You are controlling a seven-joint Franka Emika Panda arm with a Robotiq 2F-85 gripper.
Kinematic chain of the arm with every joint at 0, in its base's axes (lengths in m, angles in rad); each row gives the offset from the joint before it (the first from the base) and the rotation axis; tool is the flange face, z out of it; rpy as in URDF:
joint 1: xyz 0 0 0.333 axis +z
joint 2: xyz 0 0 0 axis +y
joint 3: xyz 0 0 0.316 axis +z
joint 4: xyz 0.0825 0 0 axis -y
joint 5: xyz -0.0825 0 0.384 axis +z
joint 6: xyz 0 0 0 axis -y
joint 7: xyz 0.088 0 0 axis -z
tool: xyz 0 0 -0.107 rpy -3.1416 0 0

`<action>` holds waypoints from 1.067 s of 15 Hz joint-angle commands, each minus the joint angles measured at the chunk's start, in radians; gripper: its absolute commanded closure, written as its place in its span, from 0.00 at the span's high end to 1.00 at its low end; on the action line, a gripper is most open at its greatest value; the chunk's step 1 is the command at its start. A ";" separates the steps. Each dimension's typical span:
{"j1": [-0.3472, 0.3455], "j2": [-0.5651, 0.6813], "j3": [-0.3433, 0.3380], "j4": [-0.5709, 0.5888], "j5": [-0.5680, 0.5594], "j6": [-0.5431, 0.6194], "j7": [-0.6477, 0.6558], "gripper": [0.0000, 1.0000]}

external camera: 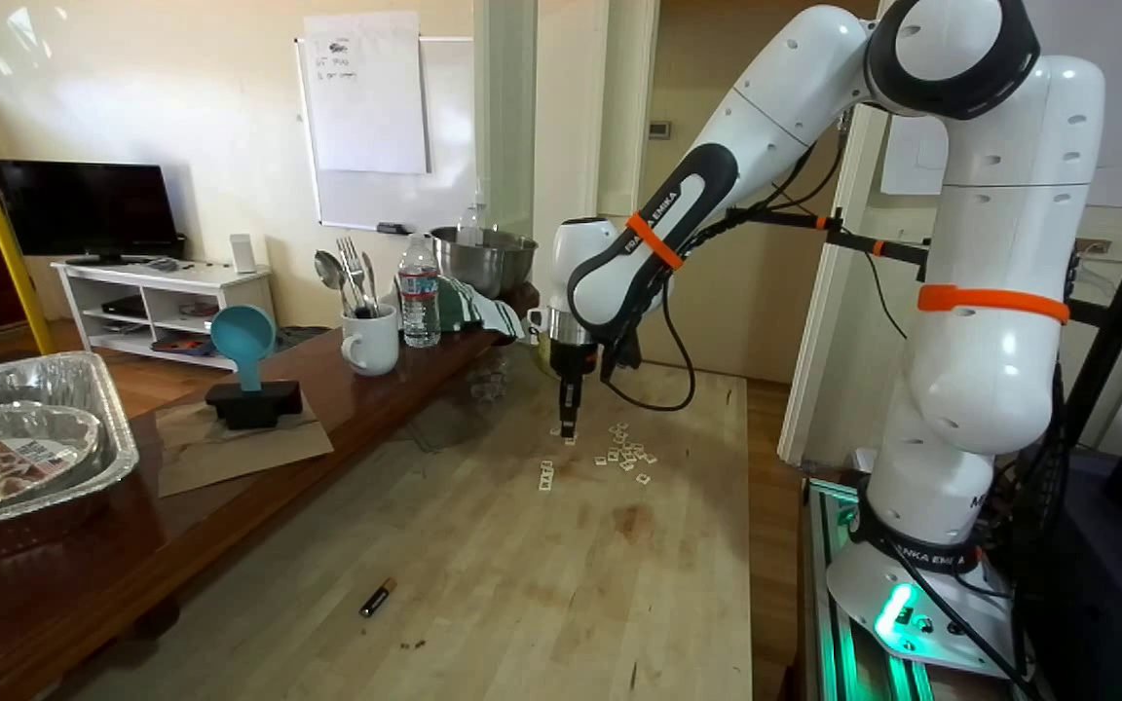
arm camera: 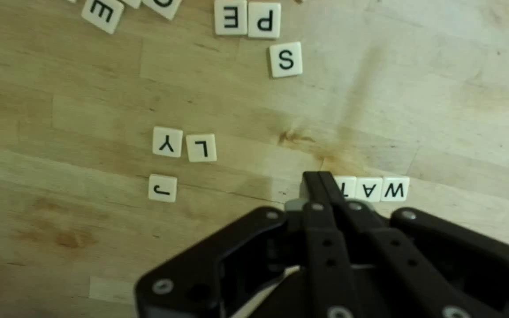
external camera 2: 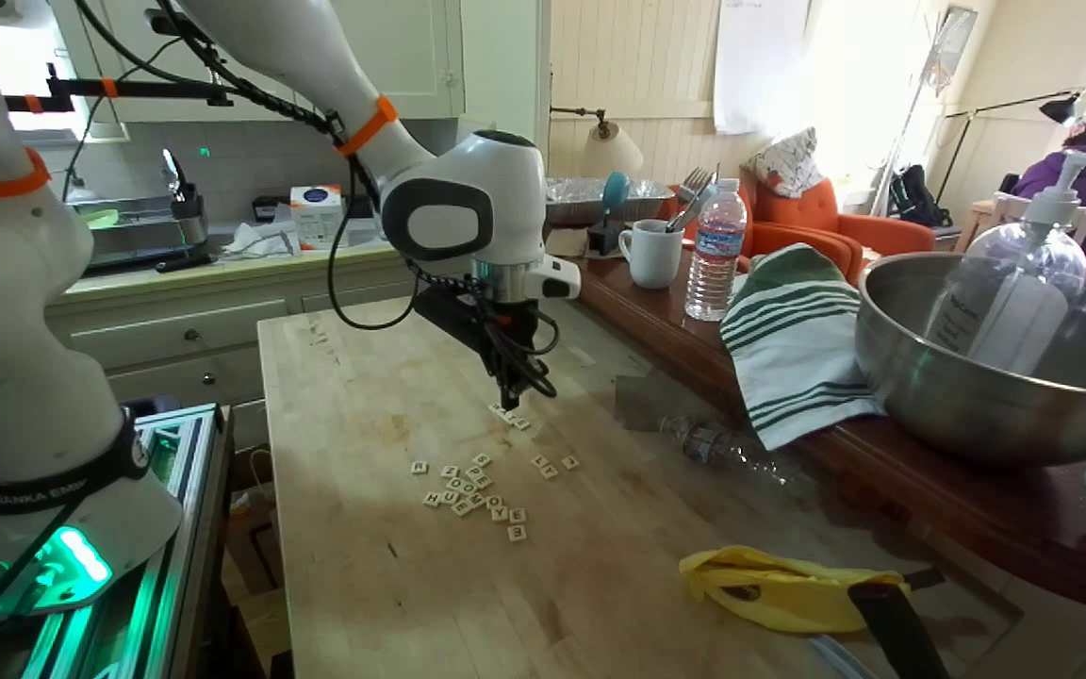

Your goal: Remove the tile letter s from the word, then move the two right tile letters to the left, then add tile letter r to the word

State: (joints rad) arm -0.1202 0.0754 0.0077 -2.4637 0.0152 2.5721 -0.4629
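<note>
Black fingers (arm camera: 313,190), pressed together, nothing visible between them, overlap the T end of the word (arm camera: 368,190), a row of square cream tiles running rightward in wrist view. Contact: can't tell. Likely push: along the row, towards W. Square cream S tile (arm camera: 286,59) lies apart, off that line; square cream L tile (arm camera: 201,148) behind. Farther, white handled mug (external camera 2: 651,256), out of the way.
</note>
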 commanded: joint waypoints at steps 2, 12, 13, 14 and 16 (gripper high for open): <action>0.016 -0.076 -0.029 -0.065 -0.039 -0.071 -0.014 0.00; 0.039 -0.185 -0.042 -0.212 -0.205 -0.109 -0.255 0.00; 0.039 -0.190 -0.043 -0.224 -0.233 -0.105 -0.261 0.00; 0.039 -0.194 -0.044 -0.234 -0.261 -0.097 -0.252 0.00; 0.041 -0.202 -0.049 -0.253 -0.282 -0.078 -0.257 0.00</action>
State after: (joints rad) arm -0.0941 -0.0863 -0.0200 -2.6674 -0.2160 2.4679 -0.7036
